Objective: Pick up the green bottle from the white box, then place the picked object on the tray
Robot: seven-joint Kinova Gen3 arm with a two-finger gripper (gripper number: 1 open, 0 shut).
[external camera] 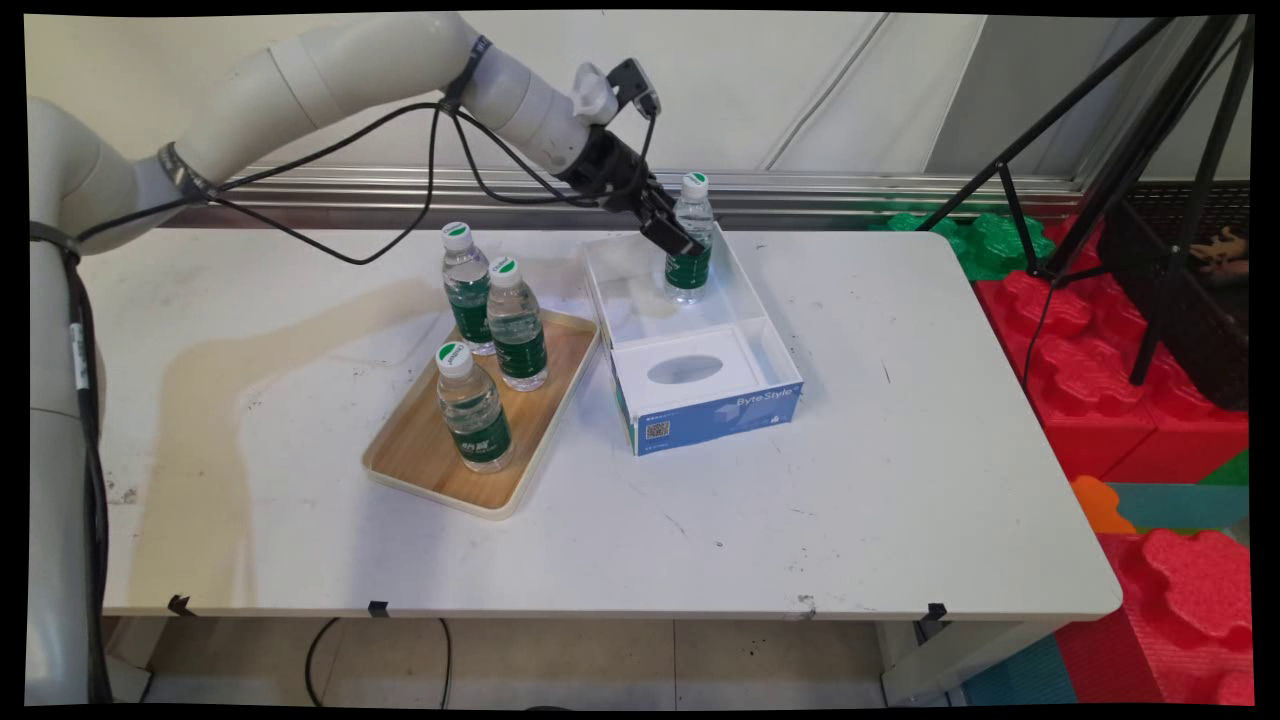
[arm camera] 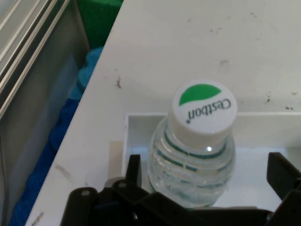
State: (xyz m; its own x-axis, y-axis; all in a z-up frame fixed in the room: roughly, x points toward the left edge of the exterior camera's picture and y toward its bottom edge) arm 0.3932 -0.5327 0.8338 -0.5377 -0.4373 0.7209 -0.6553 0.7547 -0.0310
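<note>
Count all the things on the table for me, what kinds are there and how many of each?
Water bottles: 4, three on the wooden tray at, and one in the box at, by the gripper.
Wooden trays: 1
White and blue boxes: 1
Total: 6

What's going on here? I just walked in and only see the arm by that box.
The gripper sits at a water bottle standing upright in the far end of the open white box; its fingers flank the bottle, apparently apart from it. Three more bottles stand upright on the wooden tray beside the box.
</note>
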